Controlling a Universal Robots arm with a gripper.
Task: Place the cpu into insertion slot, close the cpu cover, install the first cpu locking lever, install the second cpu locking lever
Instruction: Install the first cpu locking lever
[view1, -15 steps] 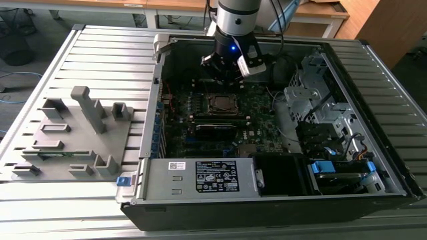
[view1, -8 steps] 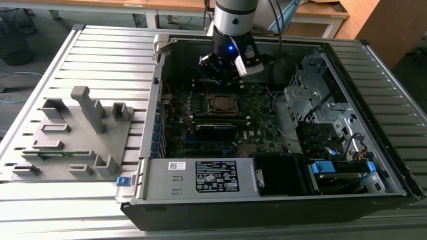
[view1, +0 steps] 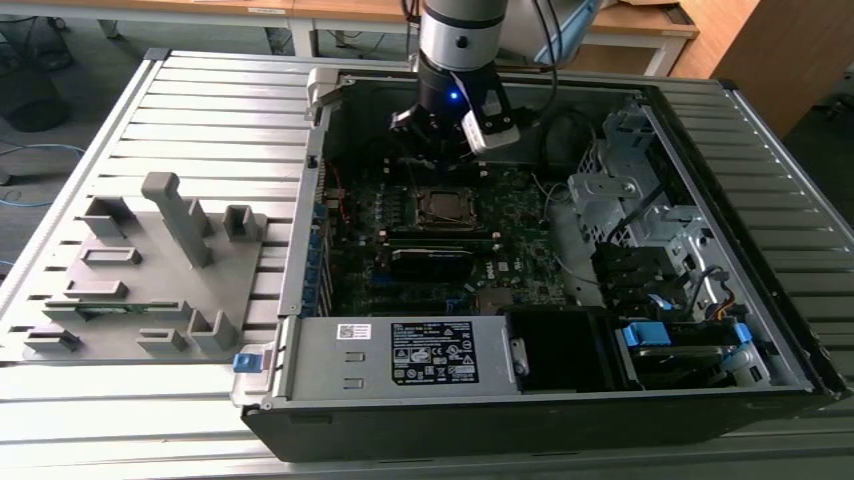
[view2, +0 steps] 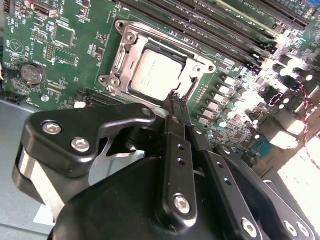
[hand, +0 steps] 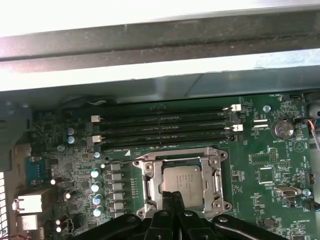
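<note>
The cpu (view2: 157, 75) (hand: 182, 182), a flat grey metallic square, lies in the insertion slot (view1: 445, 205) on the green circuit board. The silvery cpu cover (view2: 124, 56) (hand: 150, 185) lies flat around the chip, whose top shows through the cut-out. My gripper (view2: 176, 100) (hand: 172, 196) is shut, its black fingertips pressed together with nothing between them. They hover at one edge of the socket, just above the cover frame. In the exterior view the gripper (view1: 430, 142) hangs inside the open computer case, slightly behind the socket.
Long black memory slots (hand: 160, 127) run beside the socket, and a coin battery (hand: 282, 129) sits nearby. A grey box with a white label (view1: 400, 355) fills the case's front. Drive bays and cables (view1: 654, 250) crowd the exterior view's right. A grey fixture plate (view1: 147, 270) lies outside.
</note>
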